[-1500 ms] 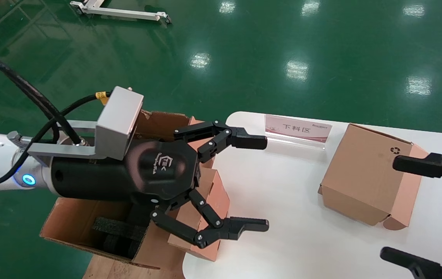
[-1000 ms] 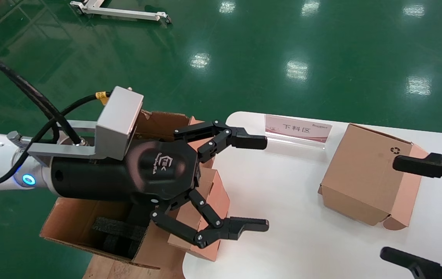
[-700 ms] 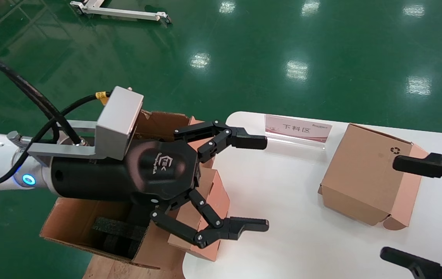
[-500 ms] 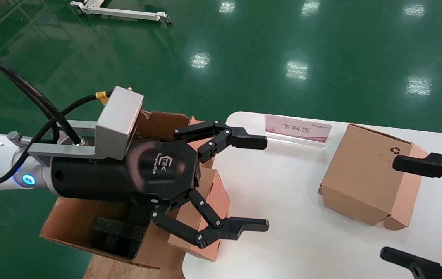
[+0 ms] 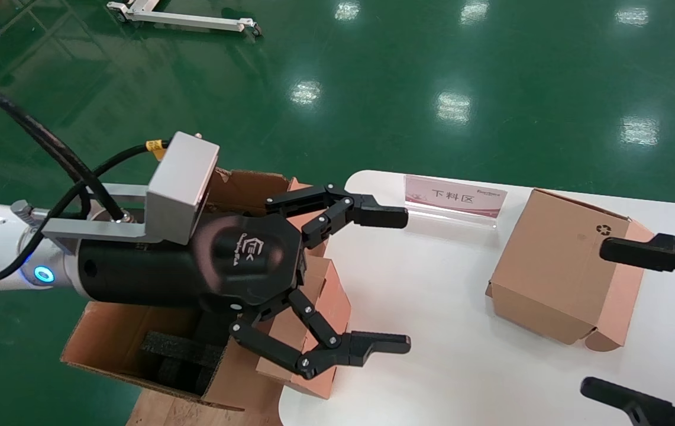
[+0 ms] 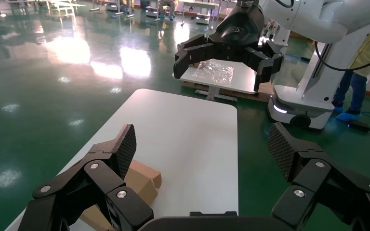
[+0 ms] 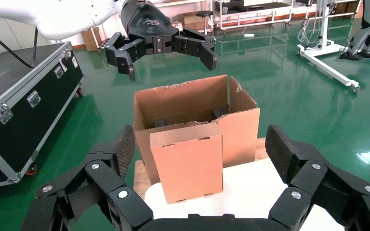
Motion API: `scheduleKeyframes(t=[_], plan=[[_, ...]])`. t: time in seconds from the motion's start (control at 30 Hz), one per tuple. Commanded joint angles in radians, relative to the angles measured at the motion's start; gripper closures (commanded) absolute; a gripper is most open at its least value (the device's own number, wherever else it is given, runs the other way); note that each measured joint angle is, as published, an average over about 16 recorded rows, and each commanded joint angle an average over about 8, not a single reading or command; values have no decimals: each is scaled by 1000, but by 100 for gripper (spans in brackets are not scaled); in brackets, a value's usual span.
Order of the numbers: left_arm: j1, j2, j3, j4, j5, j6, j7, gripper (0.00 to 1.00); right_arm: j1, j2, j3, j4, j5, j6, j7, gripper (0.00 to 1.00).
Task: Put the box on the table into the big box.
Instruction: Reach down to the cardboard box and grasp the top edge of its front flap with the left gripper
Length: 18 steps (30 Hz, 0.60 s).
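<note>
The left gripper (image 5: 399, 281) hung released over the table's (image 5: 432, 307) left edge; the box (image 5: 322, 313) stood upright there against the big box (image 5: 106, 340); the right gripper (image 5: 651, 319) waited unclenched far right; a good grasp needed lowering squarely astride it.

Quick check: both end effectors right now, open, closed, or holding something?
Left end effector: open, empty, above the white table's left edge.
Right end effector: open, empty, beside the cube-like brown cardboard box.

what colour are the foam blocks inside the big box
Black. The foam blocks in the big box show best in the head view.
</note>
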Motion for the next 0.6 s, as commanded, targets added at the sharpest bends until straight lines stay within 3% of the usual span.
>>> scheduleKeyframes(t=[0.03,0.6], plan=[[0,0,0,0,0,0,0,0,0,0,0,0,0,0,0,0],[0,0,0,0,0,0,0,0,0,0,0,0,0,0,0,0]])
